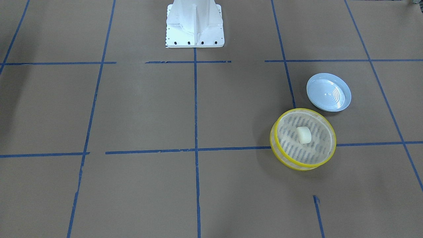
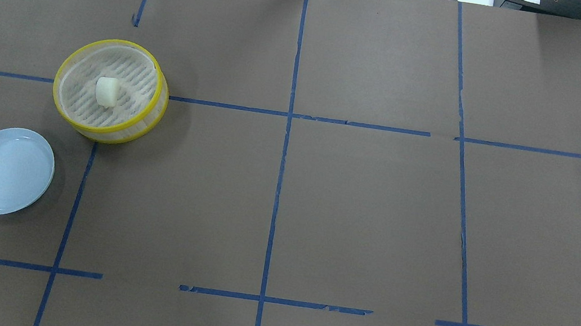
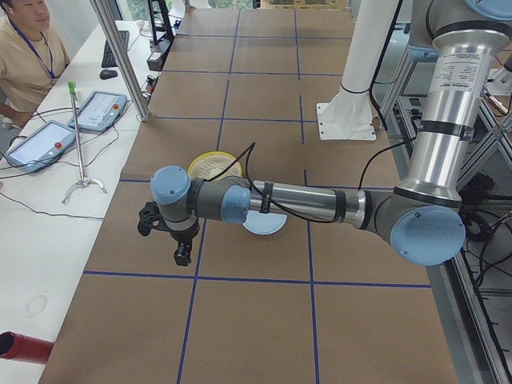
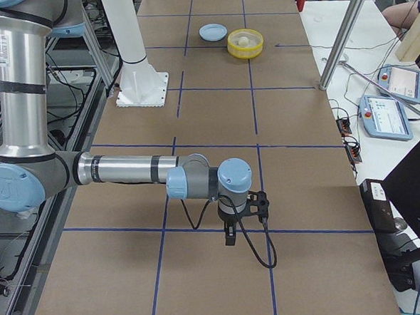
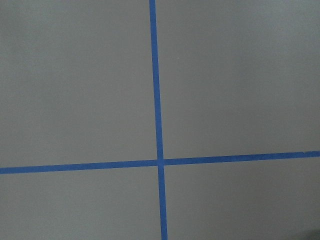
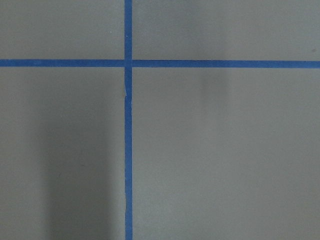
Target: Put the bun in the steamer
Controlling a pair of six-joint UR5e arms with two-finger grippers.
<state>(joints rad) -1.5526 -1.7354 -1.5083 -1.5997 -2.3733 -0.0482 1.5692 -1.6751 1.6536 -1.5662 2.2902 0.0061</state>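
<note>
The cream-white bun (image 1: 304, 135) lies inside the yellow-rimmed steamer (image 1: 306, 110), near the middle of its slotted base. Both also show in the overhead view, the bun (image 2: 106, 91) in the steamer (image 2: 114, 41) at the table's left. Neither gripper is in the overhead or front view. My left gripper (image 3: 182, 254) shows only in the exterior left view, hanging over bare table well away from the steamer (image 3: 210, 166). My right gripper (image 4: 230, 236) shows only in the exterior right view, far from the steamer (image 4: 246, 44). I cannot tell whether either is open or shut.
An empty pale blue plate (image 2: 7, 171) sits beside the steamer, nearer the robot; it also shows in the front view (image 1: 328, 92). The white robot base (image 1: 195, 26) stands at the table's edge. Blue tape lines cross the brown table cover. Both wrist views show only the cover and tape.
</note>
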